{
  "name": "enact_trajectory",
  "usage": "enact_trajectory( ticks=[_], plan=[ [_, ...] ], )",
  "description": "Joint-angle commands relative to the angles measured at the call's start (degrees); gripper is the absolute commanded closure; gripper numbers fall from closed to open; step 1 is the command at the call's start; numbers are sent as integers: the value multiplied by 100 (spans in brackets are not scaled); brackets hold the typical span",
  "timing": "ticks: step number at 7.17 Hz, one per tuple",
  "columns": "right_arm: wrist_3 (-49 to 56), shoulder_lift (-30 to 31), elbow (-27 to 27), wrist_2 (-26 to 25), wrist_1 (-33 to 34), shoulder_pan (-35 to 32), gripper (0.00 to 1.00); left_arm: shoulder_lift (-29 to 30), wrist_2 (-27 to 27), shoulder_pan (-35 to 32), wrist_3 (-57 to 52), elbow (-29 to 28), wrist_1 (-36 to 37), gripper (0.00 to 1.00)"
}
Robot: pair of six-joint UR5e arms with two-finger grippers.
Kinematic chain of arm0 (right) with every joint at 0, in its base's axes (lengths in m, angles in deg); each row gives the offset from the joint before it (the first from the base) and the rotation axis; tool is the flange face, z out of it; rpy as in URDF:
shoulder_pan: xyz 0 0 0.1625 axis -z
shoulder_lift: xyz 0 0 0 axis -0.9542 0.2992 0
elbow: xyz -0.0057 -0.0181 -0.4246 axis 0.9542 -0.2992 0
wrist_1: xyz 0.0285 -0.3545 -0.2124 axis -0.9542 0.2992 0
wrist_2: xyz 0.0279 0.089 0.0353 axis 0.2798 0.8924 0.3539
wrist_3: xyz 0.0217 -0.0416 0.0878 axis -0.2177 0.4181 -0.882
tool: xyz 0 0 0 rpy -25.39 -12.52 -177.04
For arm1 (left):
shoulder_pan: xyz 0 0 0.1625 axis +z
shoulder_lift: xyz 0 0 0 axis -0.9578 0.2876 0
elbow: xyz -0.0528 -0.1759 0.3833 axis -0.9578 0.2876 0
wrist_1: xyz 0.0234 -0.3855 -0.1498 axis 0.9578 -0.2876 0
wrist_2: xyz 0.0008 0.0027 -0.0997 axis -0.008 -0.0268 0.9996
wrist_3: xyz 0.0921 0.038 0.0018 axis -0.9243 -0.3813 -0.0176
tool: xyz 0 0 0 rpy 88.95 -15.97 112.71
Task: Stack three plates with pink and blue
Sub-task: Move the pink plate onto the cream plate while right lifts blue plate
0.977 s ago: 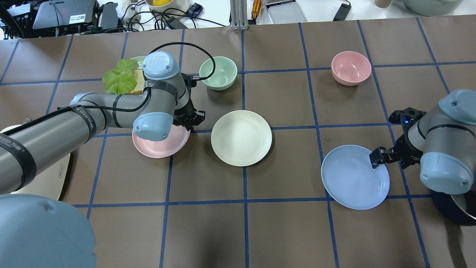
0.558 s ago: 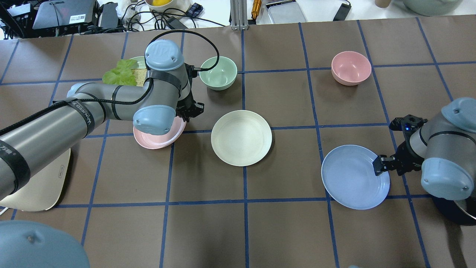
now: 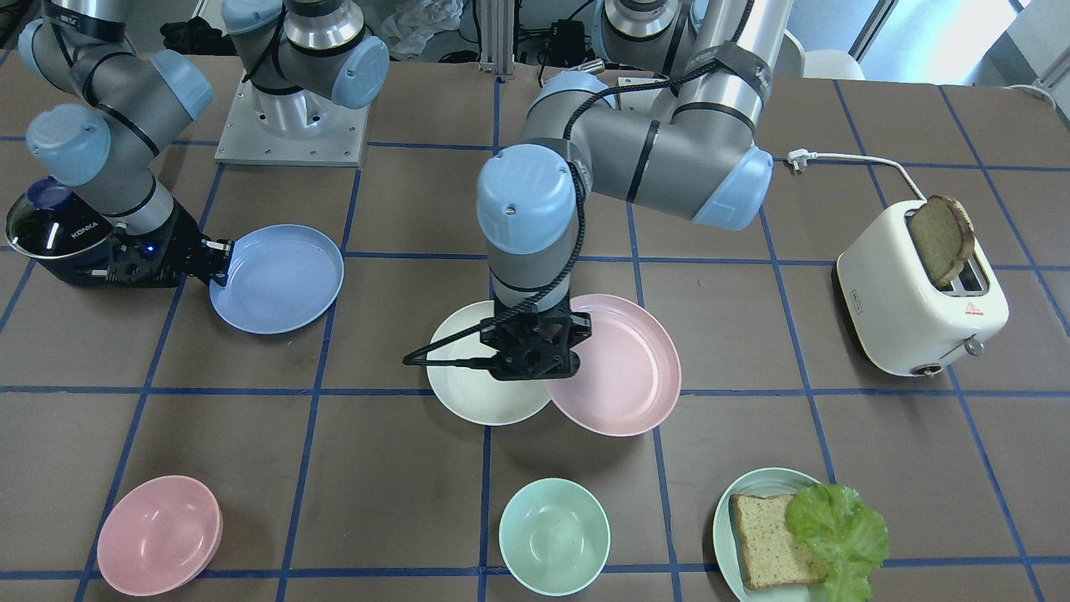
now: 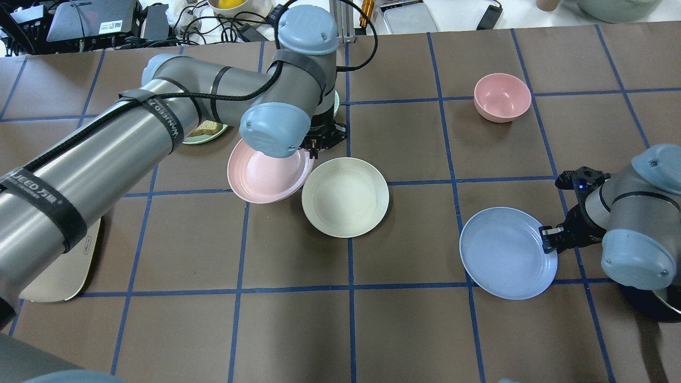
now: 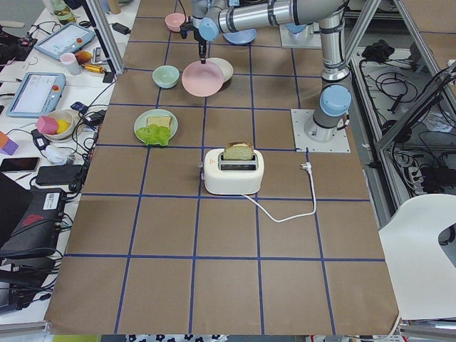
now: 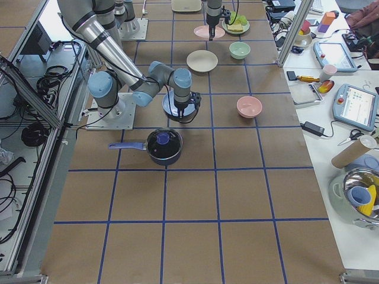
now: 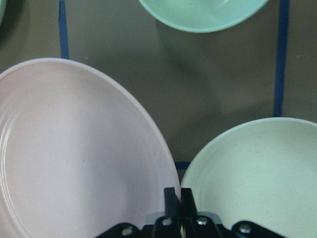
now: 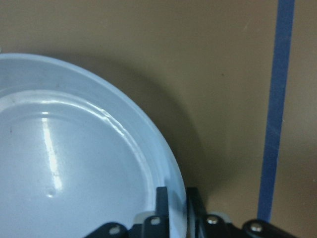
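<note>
Left gripper (image 7: 173, 197) clamps the rim of the raised pink plate (image 4: 263, 175), beside the cream plate (image 4: 346, 199) at the centre of the table (image 4: 404, 330). Right gripper (image 8: 177, 197) clamps the blue plate (image 4: 503, 255) near the right edge.

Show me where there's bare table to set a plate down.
Bare: the squares between the cream plate and blue plate, and the row on the robot's side of both. Crowded: around the left gripper, where pink plate, cream plate and green bowl bunch.

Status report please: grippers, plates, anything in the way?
Left gripper shut on rim of pink plate, lifted beside cream plate. Right gripper shut on rim of blue plate, on table. Mint bowl near, not in path.
</note>
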Motion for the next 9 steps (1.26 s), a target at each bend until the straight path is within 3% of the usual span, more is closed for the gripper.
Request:
enact_trajectory(
  ticks=[1, 2, 3, 6, 7, 9],
  plan=[
    [137, 10, -19, 170, -3, 3, 100, 375, -2, -752, 1092, -259, -59, 100],
    [129, 71, -124, 179, -38, 3, 100, 516, 7, -938, 1575, -268, 63, 100],
    [129, 80, -299, 179, -81, 3, 100, 726, 7, -1114, 1623, -233, 708, 100],
    [42, 80, -1456, 328, -1316, -5, 100, 904, -19, -1177, 1598, -224, 838, 100],
    [-2, 28, -1739, 441, -1513, -14, 100, 930, -28, -1168, 1545, -233, 847, 1],
    [-676, -7, -2013, 548, -1532, -93, 100, 799, -168, -1064, 1536, -294, 829, 0]
  ],
)
